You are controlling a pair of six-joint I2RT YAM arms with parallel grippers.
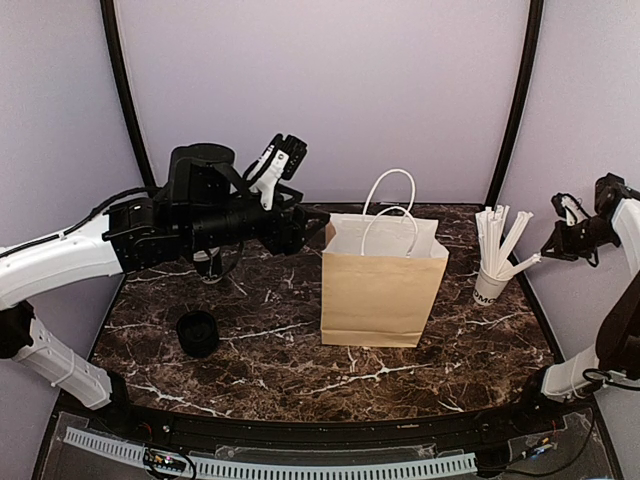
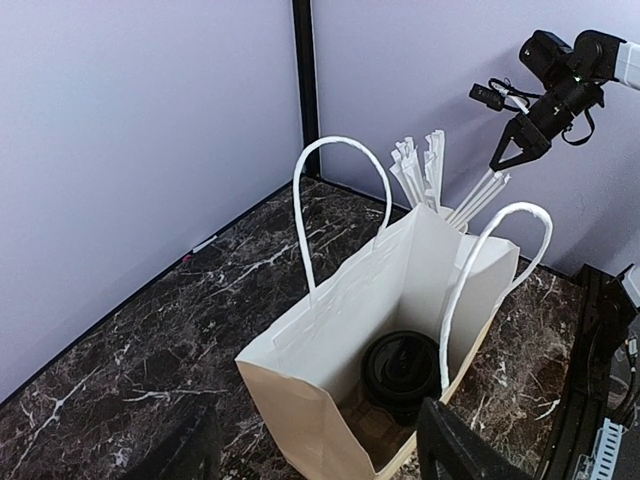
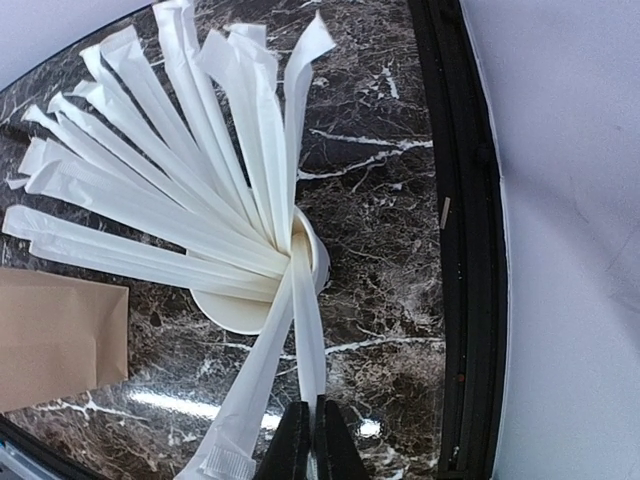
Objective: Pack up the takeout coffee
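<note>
1. Status: the small black paper cup w/ round black plastic lid sat lid-up on the floor of the brown paper bag w/ white cord handles. I judged the main packing step done.
2. Left to do, my guess only: add a stirrer, then back both arms off. The bag mouth stood open, and the handles were up.
3. Left gripper: jaws were wide w/ nothing between them. It hung above the bag's mouth, on the bag's left side. The cup lay below and ahead of the fingertips, deep in the bag and well apart from them, no contact.
4. Right gripper: fingers were pinched together on one white paper-wrapped stirrer. That stirrer rose out of the white paper cup of stirrers, which stood near the bag's right side. The coffee cup was far from this gripper, w/ the bag wall between them.
5. Misc: a short black cylinder stood on the dark marble-look table, left of the bag and apart from it. I couldn't tell what it was from the top view. Neither gripper was near it.
</note>
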